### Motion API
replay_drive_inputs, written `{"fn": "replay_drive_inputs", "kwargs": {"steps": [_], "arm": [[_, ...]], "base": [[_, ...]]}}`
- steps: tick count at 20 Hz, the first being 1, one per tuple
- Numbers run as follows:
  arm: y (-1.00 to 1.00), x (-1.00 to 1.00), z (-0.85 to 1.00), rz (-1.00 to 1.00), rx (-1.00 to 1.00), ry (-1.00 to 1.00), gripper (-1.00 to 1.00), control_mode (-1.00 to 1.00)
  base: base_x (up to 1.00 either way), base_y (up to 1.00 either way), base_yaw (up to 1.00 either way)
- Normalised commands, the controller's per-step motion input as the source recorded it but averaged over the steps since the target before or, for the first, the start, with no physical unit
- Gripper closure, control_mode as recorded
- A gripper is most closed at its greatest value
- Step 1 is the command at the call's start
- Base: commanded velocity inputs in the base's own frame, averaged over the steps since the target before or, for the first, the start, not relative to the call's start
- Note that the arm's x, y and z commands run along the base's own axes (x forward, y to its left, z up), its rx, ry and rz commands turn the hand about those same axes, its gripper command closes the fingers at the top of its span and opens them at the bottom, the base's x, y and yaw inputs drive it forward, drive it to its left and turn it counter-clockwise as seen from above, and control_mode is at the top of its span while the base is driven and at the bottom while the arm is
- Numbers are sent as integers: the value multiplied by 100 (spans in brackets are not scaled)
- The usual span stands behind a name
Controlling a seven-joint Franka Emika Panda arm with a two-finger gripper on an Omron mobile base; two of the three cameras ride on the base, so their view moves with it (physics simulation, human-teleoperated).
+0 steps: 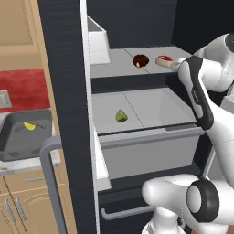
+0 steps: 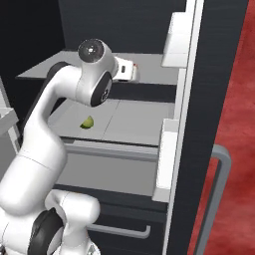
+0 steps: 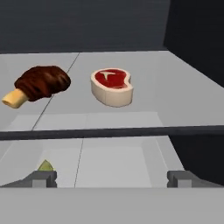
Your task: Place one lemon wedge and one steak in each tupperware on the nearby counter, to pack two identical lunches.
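Jaws spread wide and empty, the white arm's two-finger gripper (image 3: 112, 178) faces the upper grey shelf (image 3: 183, 87) of an open dark refrigerator. On that shelf a raw red steak with a pale fat rim (image 3: 112, 86) lies just beside a dark-brown roasted meat joint on a bone (image 3: 39, 84). One yellow-green lemon wedge (image 1: 121, 115) rests on the shelf below; another sits in a dark grey tray (image 1: 13, 141) on the counter.

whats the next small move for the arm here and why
Probably ease the gripper forward along the upper fridge shelf toward the raw steak. Its jaws stand wide open and empty, short of the steak, which lies straight ahead beside a browner bone-in cut. A lemon wedge waits on the shelf below for later.
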Motion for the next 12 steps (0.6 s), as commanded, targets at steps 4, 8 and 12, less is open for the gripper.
{"fn": "replay_drive_inputs", "kwargs": {"steps": [4, 8, 12], "arm": [[-1, 51, 0, 2, 0, 0, -100, -100], [0, 52, 0, 9, 0, 0, -100, -100], [0, 57, -9, 11, 0, 0, -100, -100]], "base": [[0, 0, 0], [0, 0, 0], [0, 0, 0]]}}
